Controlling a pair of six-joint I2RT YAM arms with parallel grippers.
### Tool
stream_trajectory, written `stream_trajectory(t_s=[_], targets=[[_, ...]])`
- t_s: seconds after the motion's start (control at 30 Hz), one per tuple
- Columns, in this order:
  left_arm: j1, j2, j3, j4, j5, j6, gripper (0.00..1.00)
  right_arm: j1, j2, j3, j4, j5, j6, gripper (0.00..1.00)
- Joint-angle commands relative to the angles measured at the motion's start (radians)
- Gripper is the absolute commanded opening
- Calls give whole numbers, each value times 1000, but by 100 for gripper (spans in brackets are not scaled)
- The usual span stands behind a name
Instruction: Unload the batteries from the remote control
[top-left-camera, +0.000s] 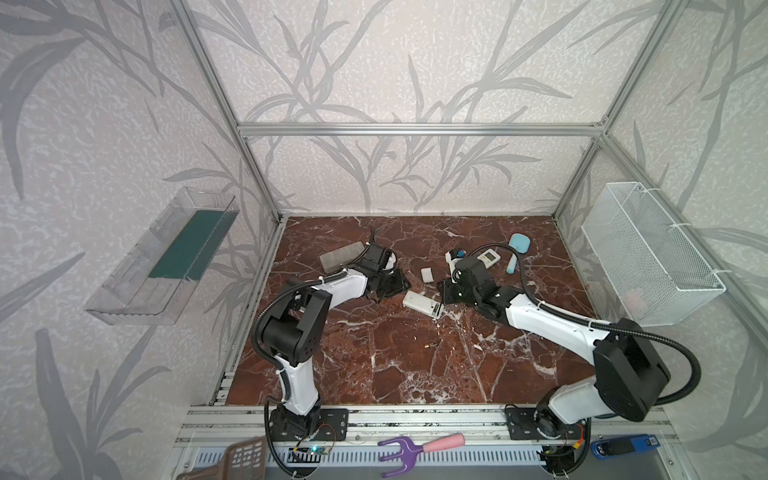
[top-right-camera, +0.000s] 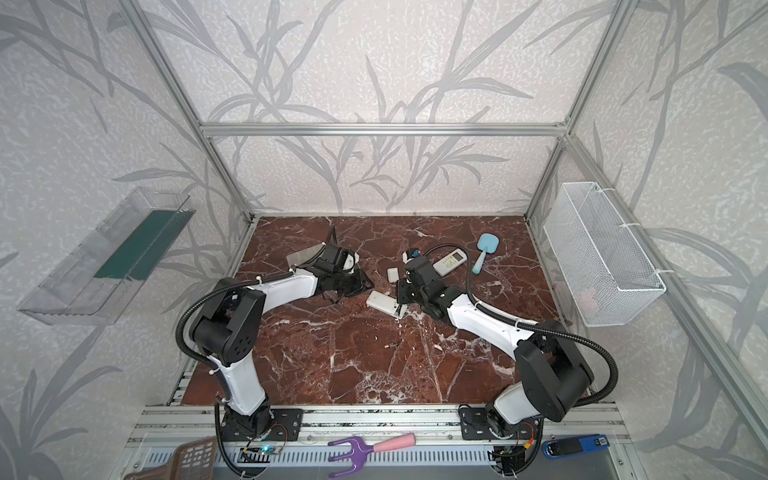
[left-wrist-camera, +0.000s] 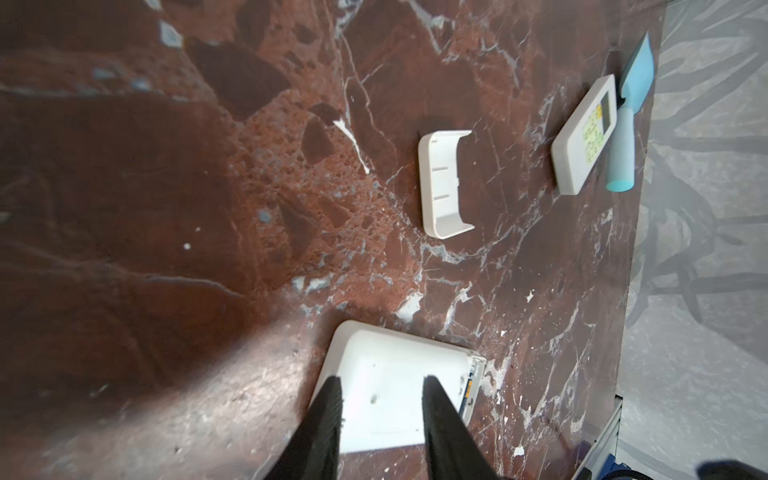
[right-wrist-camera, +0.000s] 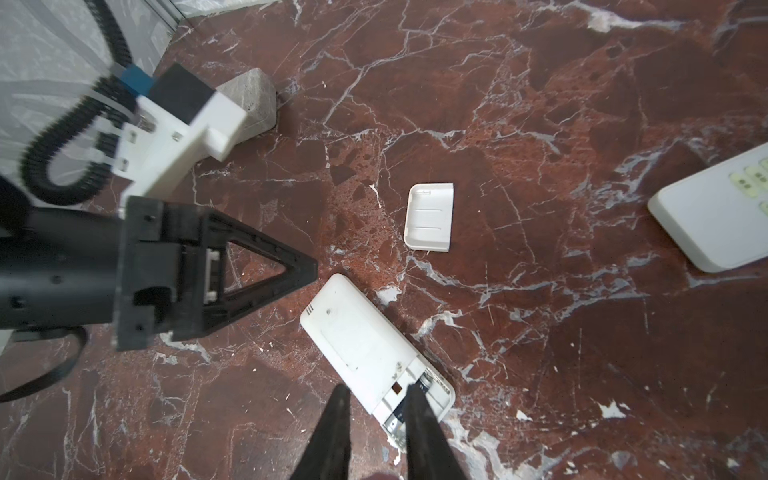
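The right pincer (right-wrist-camera: 377, 388), tips slightly apart over the remote control's (right-wrist-camera: 357, 336) open end at bottom centre, should lever gently while the left pincer (left-wrist-camera: 382, 377), also apart, steadies it; one battery (top-left-camera: 430, 345) lies loose on the surface (top-left-camera: 374, 374), lower centre.

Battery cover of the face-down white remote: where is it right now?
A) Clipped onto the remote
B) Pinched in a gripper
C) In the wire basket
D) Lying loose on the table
D: the battery cover lies alone on the table, apart from the face-down remote, whose compartment is open.
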Motion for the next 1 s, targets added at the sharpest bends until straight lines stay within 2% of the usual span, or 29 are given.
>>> stream_trajectory(t_s=[0.0, 0.17, 0.33, 0.63, 0.97], targets=[[3, -70, -43, -7, -42, 3, 35, -6, 17, 37, 49, 6, -50, 0], [-37, -132, -149, 57, -46, -73, 33, -10, 49, 51, 63, 13, -86, 0], [-127, -152, -240, 152, -72, -167, 31, -14, 80, 67, 78, 11, -91, 0], [-238, -108, -275, 280, -77, -291, 26, -14, 115, 76, 107, 30, -86, 0], [-254, -68, -301, 345, -90, -332, 23, -12, 137, 63, 137, 87, -25, 0]])
